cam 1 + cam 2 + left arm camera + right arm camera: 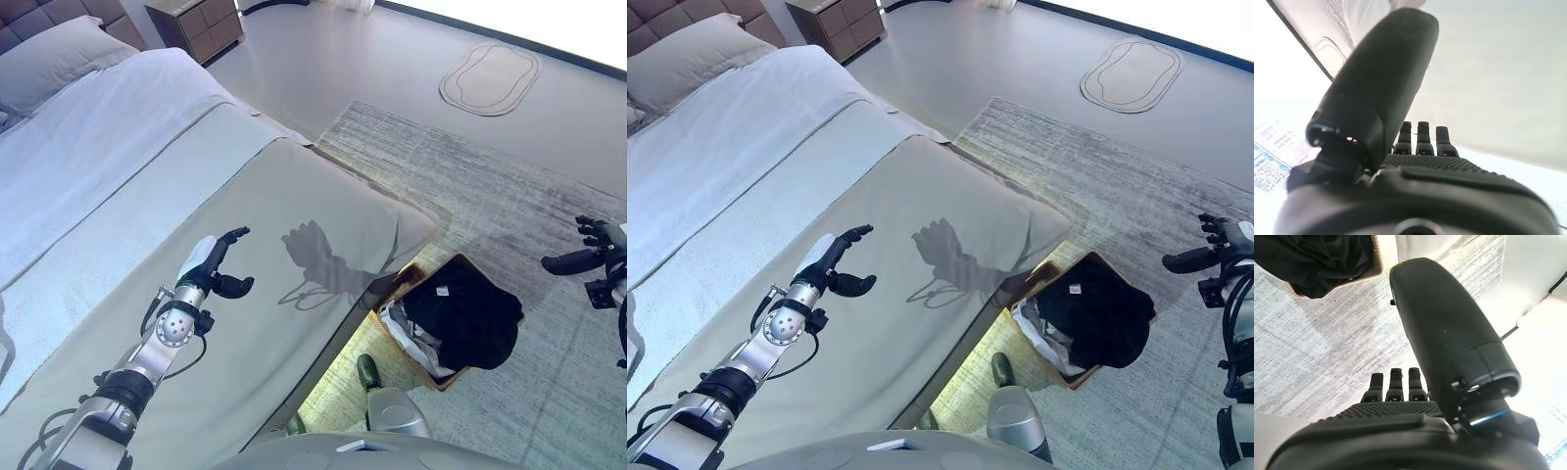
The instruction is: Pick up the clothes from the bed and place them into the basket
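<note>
While the left hand (217,262) hovers empty, fingers loose, over the smooth grey bed (294,196), dark clothes (468,311) fill the brown basket (397,296) on the woven rug (490,196). Right hand (588,250) also slack, holding nothing, beside basket

Your left hand (1415,196) fills the near edge, its dark bulk studded with a dotted texture. The thumb (1386,83) stands up large and close, and the fingers (1422,139) line up straight beside it, holding nothing. Past them you see the pale, smooth bed (1498,73), with a strip of grey rug (1339,22) beyond its edge.
</note>
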{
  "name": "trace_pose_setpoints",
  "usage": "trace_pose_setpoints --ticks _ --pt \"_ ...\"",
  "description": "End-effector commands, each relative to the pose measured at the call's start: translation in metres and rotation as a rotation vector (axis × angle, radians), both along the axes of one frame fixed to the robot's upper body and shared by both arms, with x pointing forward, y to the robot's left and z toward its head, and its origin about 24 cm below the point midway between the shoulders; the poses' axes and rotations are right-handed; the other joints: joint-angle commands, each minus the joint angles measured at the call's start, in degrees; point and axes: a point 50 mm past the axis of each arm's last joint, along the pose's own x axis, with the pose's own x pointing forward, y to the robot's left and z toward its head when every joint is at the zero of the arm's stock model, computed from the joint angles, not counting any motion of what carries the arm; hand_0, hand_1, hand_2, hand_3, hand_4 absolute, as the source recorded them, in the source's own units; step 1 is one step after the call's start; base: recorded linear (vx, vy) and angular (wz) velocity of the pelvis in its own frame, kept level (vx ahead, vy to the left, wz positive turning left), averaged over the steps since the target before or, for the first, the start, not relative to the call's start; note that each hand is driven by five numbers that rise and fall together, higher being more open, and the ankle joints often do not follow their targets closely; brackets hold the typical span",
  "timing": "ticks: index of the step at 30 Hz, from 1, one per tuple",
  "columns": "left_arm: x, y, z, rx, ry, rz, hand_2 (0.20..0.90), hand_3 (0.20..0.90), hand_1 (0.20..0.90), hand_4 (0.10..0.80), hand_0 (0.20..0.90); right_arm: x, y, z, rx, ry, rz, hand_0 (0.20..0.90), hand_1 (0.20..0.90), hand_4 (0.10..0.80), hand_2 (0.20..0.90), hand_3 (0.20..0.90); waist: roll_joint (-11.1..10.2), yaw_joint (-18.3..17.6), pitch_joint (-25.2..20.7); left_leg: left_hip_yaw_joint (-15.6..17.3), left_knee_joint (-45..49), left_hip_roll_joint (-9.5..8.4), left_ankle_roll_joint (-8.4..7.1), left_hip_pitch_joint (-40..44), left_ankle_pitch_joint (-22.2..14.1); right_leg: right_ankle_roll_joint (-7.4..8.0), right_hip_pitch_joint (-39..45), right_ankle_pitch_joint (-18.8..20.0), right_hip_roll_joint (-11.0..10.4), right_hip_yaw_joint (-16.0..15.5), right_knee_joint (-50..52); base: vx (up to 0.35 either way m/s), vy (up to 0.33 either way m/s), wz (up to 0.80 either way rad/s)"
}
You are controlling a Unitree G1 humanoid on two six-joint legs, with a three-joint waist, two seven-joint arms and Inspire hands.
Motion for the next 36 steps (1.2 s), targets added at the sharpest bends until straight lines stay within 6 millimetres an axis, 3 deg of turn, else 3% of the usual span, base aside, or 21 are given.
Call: trace_pose_setpoints --ticks 1,7,11,17,20,28,32,36 --pt "0.027 0.003 0.047 0.001 -0.211 -0.01 0.9 0.9 0.9 0.8 0.9 0.019 0.009 0.028 -0.03 -0.187 0.042 0.9 0.9 0.8 0.9 0.9 -4.3 1.2 -5.4 0.9 7.2 0.78 0.31 0.5 -7.9 3.96 -0.9 -5.4 -1.7 -0.2 6.1 0.0 0.0 0.0" --pt "0.027 0.004 0.047 -0.005 -0.219 0.011 0.9 0.9 0.9 0.8 0.9 0.024 0.019 0.027 0.019 -0.251 0.083 0.9 0.9 0.8 0.9 0.9 -4.4 1.6 -5.9 0.3 6.8 0.52 0.38 1.0 -7.8 3.9 0.1 -5.7 -1.5 -0.4 6.1 0.011 0.014 0.02" --pt "0.025 0.005 0.043 -0.029 -0.231 0.061 0.9 0.9 0.9 0.8 0.9 0.032 0.041 0.022 0.119 -0.362 0.152 0.9 0.9 0.8 0.9 0.9 -4.5 2.2 -6.1 -0.9 6.5 0.23 0.33 0.9 -7.3 3.85 0.4 -6.1 -1.3 -0.5 6.5 0.023 0.034 0.02" --pt "0.014 0.006 0.033 -0.062 -0.251 0.141 0.9 0.9 0.9 0.8 0.9 0.03 0.087 -0.01 0.168 -0.419 0.278 0.9 0.9 0.8 0.9 0.9 -4.3 3.8 -5.4 -3.2 5.8 0.02 0.39 0.3 -6.2 3.52 1.0 -6.9 -1.3 -1.4 6.8 0.015 0.036 0.11" --pt "0.006 0.008 0.028 -0.065 -0.253 0.178 0.9 0.9 0.9 0.8 0.9 0.025 0.112 -0.021 0.047 -0.406 0.371 0.9 0.9 0.8 0.9 0.9 -4.3 4.9 -5.2 -4.7 5.2 -0.16 0.38 0.1 -5.6 3.32 1.7 -7.4 -1.5 -2.5 6.8 0.029 0.016 0.21" --pt "-0.026 0.018 -0.001 -0.076 -0.172 0.243 0.9 0.9 0.9 0.8 0.9 0.02 0.164 -0.016 -0.238 -0.427 0.655 0.9 0.9 0.8 0.9 0.9 -5.3 8.8 -5.1 -8.8 4.2 -1.09 0.21 -0.7 -4.3 3.14 4.0 -8.6 -2.5 -6.1 6.8 0.058 0.0 0.29" --pt "-0.039 0.02 -0.01 -0.073 -0.117 0.248 0.9 0.9 0.9 0.8 0.9 0.012 0.187 -0.02 -0.304 -0.409 0.811 0.9 0.9 0.8 0.9 0.9 -5.8 11.2 -5.2 -10.8 3.9 -1.53 0.26 -1.3 -3.8 3.14 5.3 -9.1 -3.0 -8.0 6.4 0.07 -0.004 0.32" --pt "-0.047 0.023 -0.015 -0.056 -0.082 0.25 0.9 0.9 0.9 0.8 0.9 0.008 0.194 -0.029 -0.275 -0.372 0.857 0.9 0.9 0.8 0.9 0.9 -5.9 12.8 -5.4 -12.1 3.9 -1.65 0.25 -1.6 -3.5 3.06 6.3 -9.7 -3.2 -9.8 6.5 0.066 0.004 0.32"
